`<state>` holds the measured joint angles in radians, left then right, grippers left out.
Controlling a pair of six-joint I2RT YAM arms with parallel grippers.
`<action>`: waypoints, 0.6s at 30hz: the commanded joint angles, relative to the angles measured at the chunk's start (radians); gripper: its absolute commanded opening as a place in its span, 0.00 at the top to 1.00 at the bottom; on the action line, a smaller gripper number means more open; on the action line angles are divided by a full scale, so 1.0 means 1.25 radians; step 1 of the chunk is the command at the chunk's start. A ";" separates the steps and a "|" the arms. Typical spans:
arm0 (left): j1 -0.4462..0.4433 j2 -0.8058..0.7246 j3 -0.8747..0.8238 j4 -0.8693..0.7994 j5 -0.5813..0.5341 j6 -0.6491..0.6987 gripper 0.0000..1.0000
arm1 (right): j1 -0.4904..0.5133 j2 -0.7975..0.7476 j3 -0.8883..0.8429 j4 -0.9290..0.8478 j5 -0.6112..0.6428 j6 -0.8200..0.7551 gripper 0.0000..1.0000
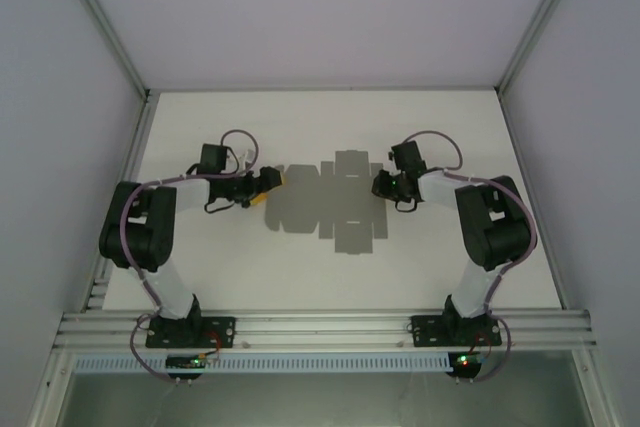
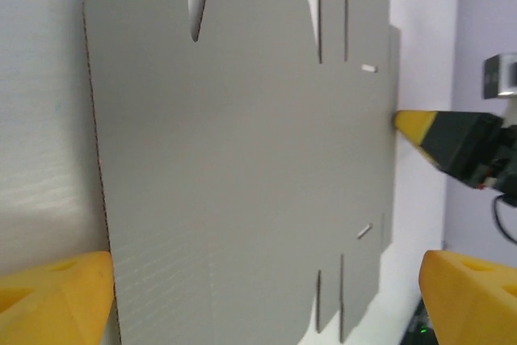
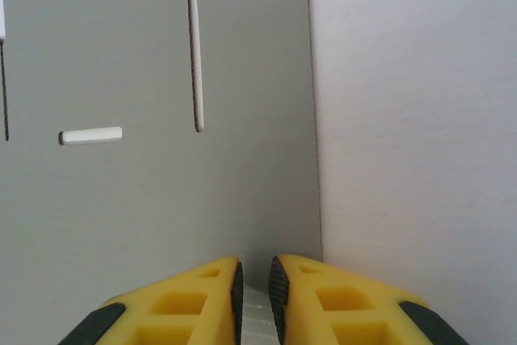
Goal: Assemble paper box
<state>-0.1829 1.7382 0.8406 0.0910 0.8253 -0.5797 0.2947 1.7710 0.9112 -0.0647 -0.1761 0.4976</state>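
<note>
The paper box (image 1: 330, 202) is a flat grey die-cut sheet with flaps and slots, lying on the white table (image 1: 450, 127) between the two arms. My left gripper (image 1: 268, 185) is at the sheet's left edge and stands wide open. In its wrist view the paper box (image 2: 242, 159) spreads out ahead between the left gripper's (image 2: 262, 284) yellow fingers (image 2: 56, 296). My right gripper (image 1: 378, 185) is at the sheet's right edge. Its jaws (image 3: 254, 279) are drawn in to a narrow gap with the end flap reaching in between the fingertips. Its yellow tip (image 2: 408, 123) touches the card's far edge.
Metal frame posts (image 1: 105, 27) and pale walls enclose the table on three sides. An aluminium rail (image 1: 320, 327) carries both arm bases at the near edge. Bare table lies behind and in front of the sheet.
</note>
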 commanded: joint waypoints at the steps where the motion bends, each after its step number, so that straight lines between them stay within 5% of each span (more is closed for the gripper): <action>1: -0.025 -0.027 -0.014 0.203 0.201 -0.132 0.05 | 0.017 0.072 -0.058 -0.113 0.018 -0.006 0.77; 6: -0.025 -0.079 -0.044 0.365 0.214 -0.255 0.10 | 0.019 0.072 -0.064 -0.101 0.016 -0.004 0.77; 12: -0.060 -0.080 0.002 0.220 0.171 -0.181 0.19 | 0.022 0.074 -0.070 -0.075 0.011 -0.003 0.76; 18: -0.105 -0.084 0.051 0.212 0.161 -0.177 0.21 | 0.029 0.083 -0.073 -0.054 0.013 -0.004 0.76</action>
<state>-0.2737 1.6379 0.8547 0.3950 0.9653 -0.8131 0.2962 1.7756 0.8879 0.0200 -0.1040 0.4969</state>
